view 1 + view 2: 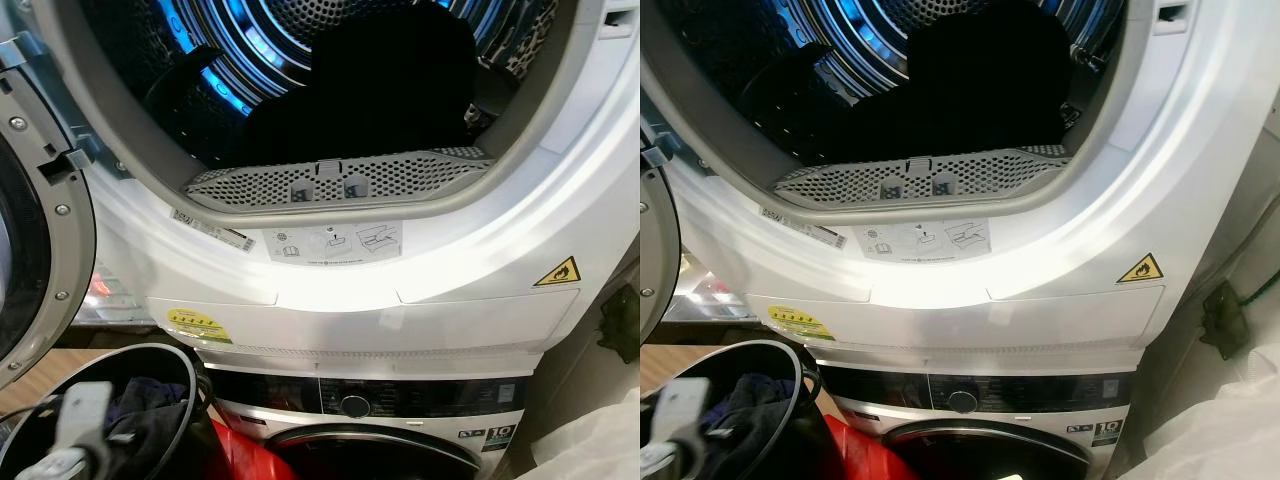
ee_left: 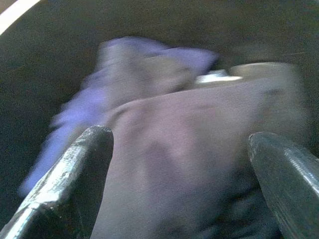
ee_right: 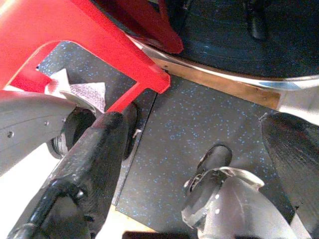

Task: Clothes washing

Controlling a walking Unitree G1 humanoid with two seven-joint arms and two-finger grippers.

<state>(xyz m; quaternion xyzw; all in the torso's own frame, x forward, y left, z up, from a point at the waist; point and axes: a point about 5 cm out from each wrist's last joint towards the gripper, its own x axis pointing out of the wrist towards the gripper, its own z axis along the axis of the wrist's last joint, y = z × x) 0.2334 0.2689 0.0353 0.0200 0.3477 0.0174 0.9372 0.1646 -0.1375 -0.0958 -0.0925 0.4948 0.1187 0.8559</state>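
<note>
The dryer drum (image 1: 250, 40) stands open at chest height, lit blue, with a heap of dark clothes (image 1: 380, 80) inside behind the perforated lint filter (image 1: 340, 180). At the lower left, a black basket (image 1: 150, 358) holds dark and blue clothes (image 1: 150, 405), and my left arm (image 1: 75, 425) reaches down into it. In the left wrist view my left gripper (image 2: 184, 144) is open just above a dark grey garment (image 2: 199, 149), with a blue-purple piece (image 2: 149, 55) behind; the picture is blurred. My right gripper (image 3: 199, 129) hangs open over the speckled floor (image 3: 169, 124), holding nothing.
The dryer's door (image 1: 35, 250) is swung open at the left. A washing machine (image 1: 370, 420) sits under the dryer. A red stool (image 3: 75, 30) stands beside the basket, near my foot (image 3: 212, 159). A white bag (image 1: 600, 440) lies at the lower right.
</note>
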